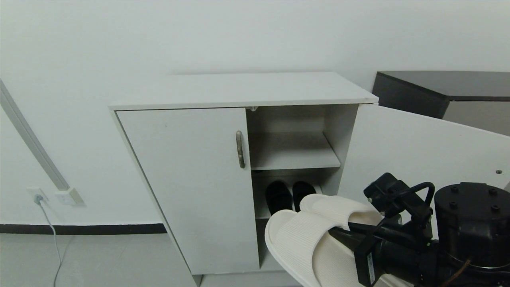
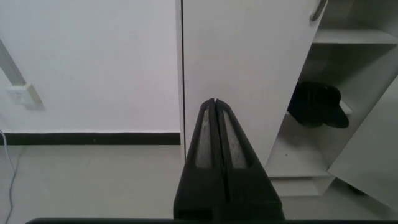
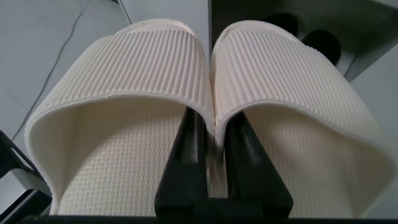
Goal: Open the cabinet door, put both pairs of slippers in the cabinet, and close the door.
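Observation:
The white cabinet (image 1: 243, 89) has its right door (image 1: 418, 147) swung open and its left door (image 1: 191, 183) closed. A black pair of slippers (image 1: 289, 195) sits on the middle shelf inside; they also show as black slippers (image 2: 320, 106). My right gripper (image 3: 211, 155) is shut on the inner edges of the cream pair of slippers (image 3: 205, 74), held side by side. That cream pair (image 1: 310, 235) hangs in front of the open compartment, toes pointing at it. My left gripper (image 2: 215, 106) is shut and holds nothing, low before the closed door.
A bare upper shelf (image 1: 293, 153) lies above the black pair. A metal handle (image 1: 240, 149) is on the left door. A dark counter (image 1: 442, 87) stands at the right. A wall socket with a cable (image 1: 38, 197) is at the left, above grey floor.

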Tool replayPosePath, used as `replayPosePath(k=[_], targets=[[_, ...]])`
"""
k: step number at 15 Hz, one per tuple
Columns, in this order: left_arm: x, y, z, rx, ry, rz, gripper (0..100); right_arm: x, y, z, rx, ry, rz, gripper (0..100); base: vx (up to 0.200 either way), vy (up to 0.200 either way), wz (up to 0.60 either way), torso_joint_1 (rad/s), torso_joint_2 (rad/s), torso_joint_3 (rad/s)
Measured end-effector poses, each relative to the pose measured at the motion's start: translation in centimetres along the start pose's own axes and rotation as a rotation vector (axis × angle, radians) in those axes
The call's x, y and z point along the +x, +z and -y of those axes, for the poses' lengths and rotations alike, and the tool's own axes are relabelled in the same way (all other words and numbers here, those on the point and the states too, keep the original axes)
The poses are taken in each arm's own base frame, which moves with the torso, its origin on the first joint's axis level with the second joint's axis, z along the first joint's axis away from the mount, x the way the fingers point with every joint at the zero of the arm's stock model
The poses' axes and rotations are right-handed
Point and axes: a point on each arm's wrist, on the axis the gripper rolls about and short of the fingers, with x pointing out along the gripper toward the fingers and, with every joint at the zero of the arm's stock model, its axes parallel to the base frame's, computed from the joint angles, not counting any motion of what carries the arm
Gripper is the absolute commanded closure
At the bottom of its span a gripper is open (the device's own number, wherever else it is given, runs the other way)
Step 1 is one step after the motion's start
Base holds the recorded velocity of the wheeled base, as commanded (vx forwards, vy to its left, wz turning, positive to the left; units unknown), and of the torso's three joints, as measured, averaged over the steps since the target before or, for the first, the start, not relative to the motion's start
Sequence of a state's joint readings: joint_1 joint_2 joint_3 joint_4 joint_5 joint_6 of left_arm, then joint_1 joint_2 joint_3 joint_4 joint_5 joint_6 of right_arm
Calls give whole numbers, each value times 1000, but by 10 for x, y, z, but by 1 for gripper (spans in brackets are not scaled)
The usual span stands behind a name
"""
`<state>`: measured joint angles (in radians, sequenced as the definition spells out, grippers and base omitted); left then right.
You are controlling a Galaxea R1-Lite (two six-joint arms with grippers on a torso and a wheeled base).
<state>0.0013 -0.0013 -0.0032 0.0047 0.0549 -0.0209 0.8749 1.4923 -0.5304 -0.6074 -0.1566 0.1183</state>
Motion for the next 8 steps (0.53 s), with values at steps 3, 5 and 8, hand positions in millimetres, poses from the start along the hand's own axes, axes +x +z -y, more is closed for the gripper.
replayPosePath(k=[3,5,8], targets=[[0,0,0,0,0,0,100,0,0,0,-1,2,-2,100,0,0,0,-61,450,378],[0,0,0,0,0,0,100,0,0,0,-1,2,-2,100,0,0,0,-29,432,408],[0,0,0,0,0,0,100,0,-1,0,-2,1,-3,100,0,0,0,1,50,41]])
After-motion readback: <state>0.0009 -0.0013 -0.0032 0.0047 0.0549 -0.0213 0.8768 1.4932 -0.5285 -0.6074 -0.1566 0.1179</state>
